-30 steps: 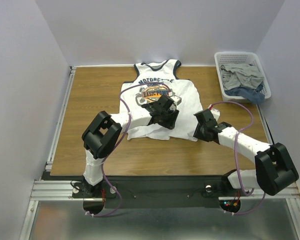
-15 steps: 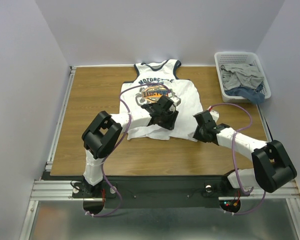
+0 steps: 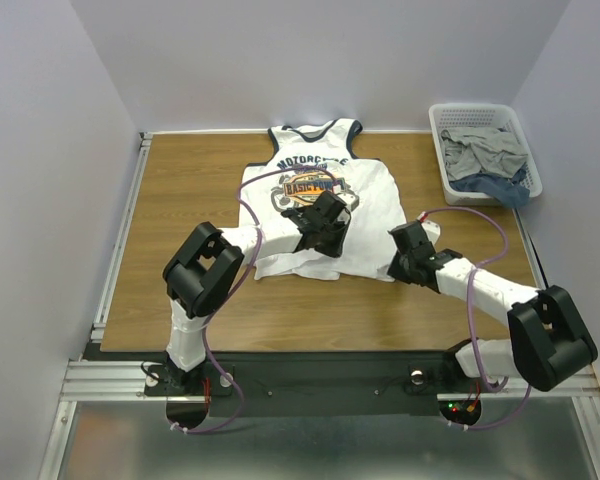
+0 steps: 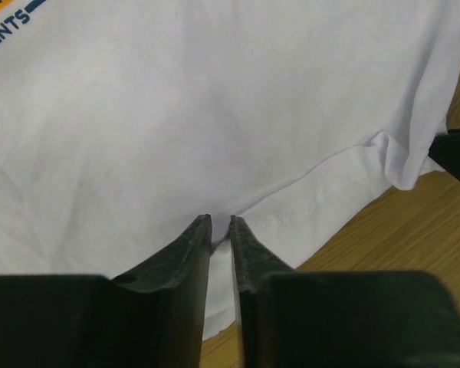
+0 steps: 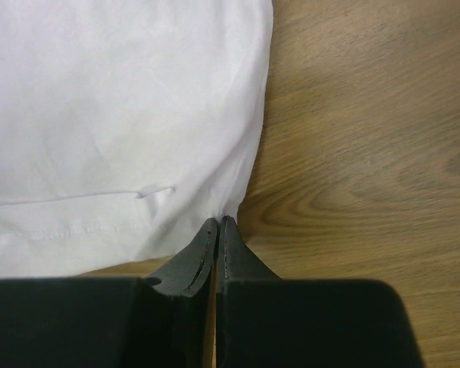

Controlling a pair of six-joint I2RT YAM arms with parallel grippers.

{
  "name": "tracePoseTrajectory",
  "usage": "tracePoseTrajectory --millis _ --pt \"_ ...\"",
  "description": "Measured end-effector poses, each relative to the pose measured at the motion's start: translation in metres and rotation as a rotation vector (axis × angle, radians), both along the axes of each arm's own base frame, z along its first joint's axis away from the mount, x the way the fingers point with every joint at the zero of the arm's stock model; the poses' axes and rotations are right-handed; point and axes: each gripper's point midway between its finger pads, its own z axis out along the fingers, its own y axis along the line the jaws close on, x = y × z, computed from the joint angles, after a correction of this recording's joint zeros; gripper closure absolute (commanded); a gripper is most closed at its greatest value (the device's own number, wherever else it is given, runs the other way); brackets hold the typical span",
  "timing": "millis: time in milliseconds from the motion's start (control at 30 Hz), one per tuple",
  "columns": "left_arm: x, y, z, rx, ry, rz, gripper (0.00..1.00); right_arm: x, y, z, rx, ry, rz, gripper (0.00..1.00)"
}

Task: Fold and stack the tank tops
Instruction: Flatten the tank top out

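Observation:
A white tank top [image 3: 372,196] with navy trim and an orange-navy chest print lies flat on the wooden table [image 3: 180,200], neck toward the far wall. My left gripper [image 3: 329,243] is over its lower middle. In the left wrist view its tips [image 4: 220,222] stand a narrow gap apart with a pinch of white cloth [image 4: 176,115] between them, just behind the stitched hem [image 4: 322,195]. My right gripper [image 3: 396,262] is at the shirt's lower right corner. Its jaws [image 5: 218,224] are pressed together right where the cloth's corner [image 5: 123,115] ends.
A white plastic basket [image 3: 483,108] stands at the back right and holds crumpled grey and blue clothes [image 3: 485,155]. Bare wood [image 5: 368,138] lies to the right of the shirt. A metal rail [image 3: 120,240] runs along the table's left edge, with walls close behind.
The right gripper has closed and the left is closing on the shirt's lower edge. The arms have hardly moved.

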Motion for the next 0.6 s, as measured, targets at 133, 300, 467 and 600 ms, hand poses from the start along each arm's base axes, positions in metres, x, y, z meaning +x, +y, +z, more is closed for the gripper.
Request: tracePoseTrajectory --millis 133,300,467,600 --pt "0.004 0.008 0.001 0.006 0.000 0.039 0.96 0.002 -0.002 0.008 0.000 -0.029 -0.007 1.00" --pt "0.016 0.022 0.020 -0.014 -0.029 0.102 1.00 0.001 -0.008 0.013 -0.020 -0.040 -0.015 1.00" --pt "0.036 0.040 0.050 -0.046 -0.084 0.207 1.00 -0.001 -0.015 0.017 -0.043 -0.046 -0.024 0.99" --pt "0.057 0.063 0.066 -0.072 -0.107 0.318 1.00 0.000 -0.018 0.023 -0.054 -0.056 -0.032 1.00"
